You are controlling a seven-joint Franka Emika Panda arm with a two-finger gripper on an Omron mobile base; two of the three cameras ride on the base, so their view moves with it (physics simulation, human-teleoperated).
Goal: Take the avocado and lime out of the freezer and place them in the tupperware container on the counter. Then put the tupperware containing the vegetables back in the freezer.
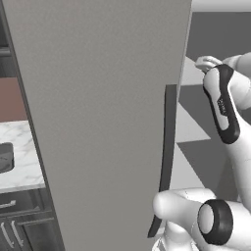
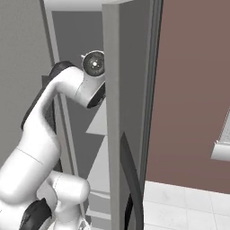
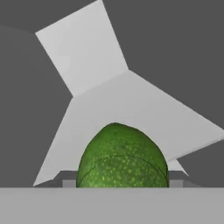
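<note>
- The green fruit (image 3: 122,157) sits between the two finger tips of the gripper (image 3: 119,180) in the hand view, directly ahead of the hand camera. Whether it is the avocado or the lime cannot be told.
- Its long axis runs away from the hand, with the narrower rounded end pointing toward the far shelf. The skin is bright green, pebbled with pale yellow dots, and crossed by a faint curved seam.
- The fingers are parted to about the fruit's width, one grey tip showing at each flank; contact with the skin cannot be confirmed.
- The fruit lies over a pale grey shelf (image 3: 131,105), flat and matte, inside the freezer (image 1: 108,122). The surrounding inner walls are darker grey.
- The freezer door is a large, flat, matte grey panel, standing open. Its handle (image 1: 166,147) is long, dark, vertical and gently curved.
- The white arm (image 2: 40,134), smooth with dark joints, reaches past the door edge into the compartment.
- The tupperware container (image 1: 6,157), dark grey with rounded corners, rests on the white marble counter (image 1: 19,166) at the far left, well apart from the freezer interior.
</note>
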